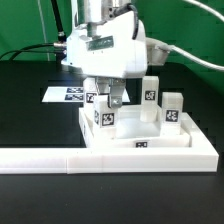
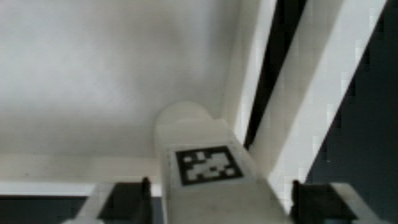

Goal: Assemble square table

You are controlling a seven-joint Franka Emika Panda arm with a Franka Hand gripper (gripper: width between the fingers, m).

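The square white tabletop (image 1: 135,133) lies flat against the low white wall. A small white leg (image 1: 106,117) with a black-and-white tag stands upright on its near corner on the exterior view's left. My gripper (image 1: 110,102) hangs straight over that leg. In the wrist view the leg (image 2: 205,140) rises between my two dark fingers (image 2: 128,200), with a thin gap showing on one side. The gripper (image 2: 221,202) is open around the leg. Three more tagged legs (image 1: 150,96) (image 1: 172,112) stand upright on the tabletop's far and right parts.
A long low white L-shaped wall (image 1: 60,158) runs along the front and round the exterior view's right of the tabletop. The marker board (image 1: 66,95) lies flat on the black table behind, at the left. Cables trail behind the arm.
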